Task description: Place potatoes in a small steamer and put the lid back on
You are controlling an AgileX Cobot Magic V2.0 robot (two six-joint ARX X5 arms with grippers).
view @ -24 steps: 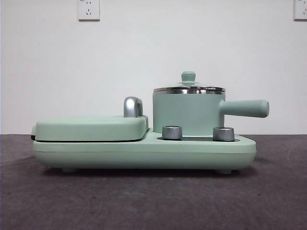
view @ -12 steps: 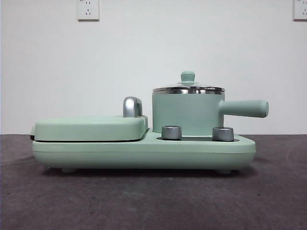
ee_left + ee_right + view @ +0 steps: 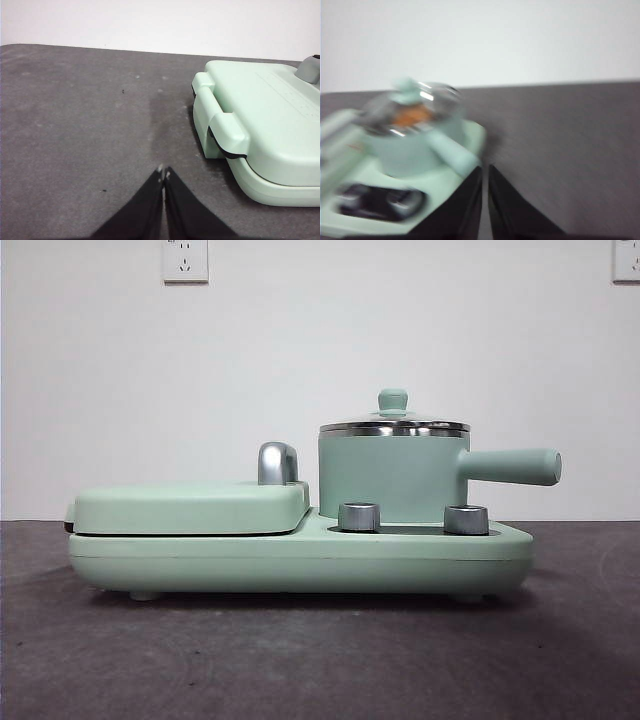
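My front view shows nothing altered over the past second: the lid (image 3: 394, 426) sits seated on the small steamer (image 3: 392, 476), its knob upright, exactly as it sat a moment ago. Through the glass in my blurred right wrist view, an orange-brown mass, which I take for the potatoes (image 3: 411, 114), lies inside the pot. I judge the task finished or nearly so.

The right gripper (image 3: 485, 172) hangs beside the steamer's side handle (image 3: 510, 466), clear of it, fingers closed on nothing; the smear suggests that arm is in motion, probably pulling away. The left gripper (image 3: 164, 175) waits above bare tabletop (image 3: 90, 125), fingers pressed together and empty, apart from the hinge end of the griddle (image 3: 260, 135).

Neither arm appears in the front view, so the space above the appliance is open. The protruding handle and the two steel dials (image 3: 359, 517) on the base are the edges I would steer around.
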